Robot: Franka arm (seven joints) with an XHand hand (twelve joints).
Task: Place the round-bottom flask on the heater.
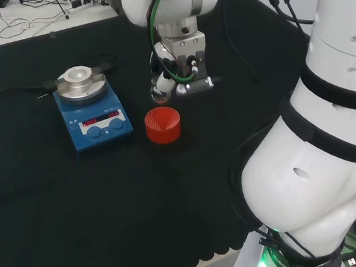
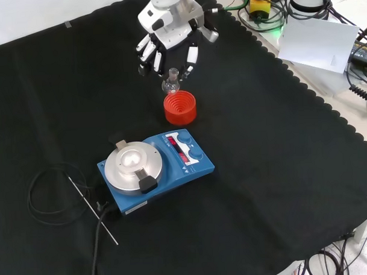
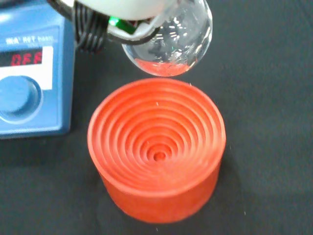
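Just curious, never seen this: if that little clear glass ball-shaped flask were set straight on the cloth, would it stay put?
Probably not: the clear glass round-bottom flask has no flat base, so it would likely tip or roll. It looks thin-walled, likely fragile.

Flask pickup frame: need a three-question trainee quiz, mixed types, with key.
1. True or false: the flask is resting in the red stand.
2. In the front view, where is the heater relative to the red stand? A) nearer the camera and to the left B) farther off and to the right C) directly behind it
3. Fill in: the top plate of the heater has ____ on it.

Key
1. False. The hand holds the flask just above the stand; the wrist view shows a gap between its round bottom and the stand's rim.
2. A.
3. A round metal block with two black handles.
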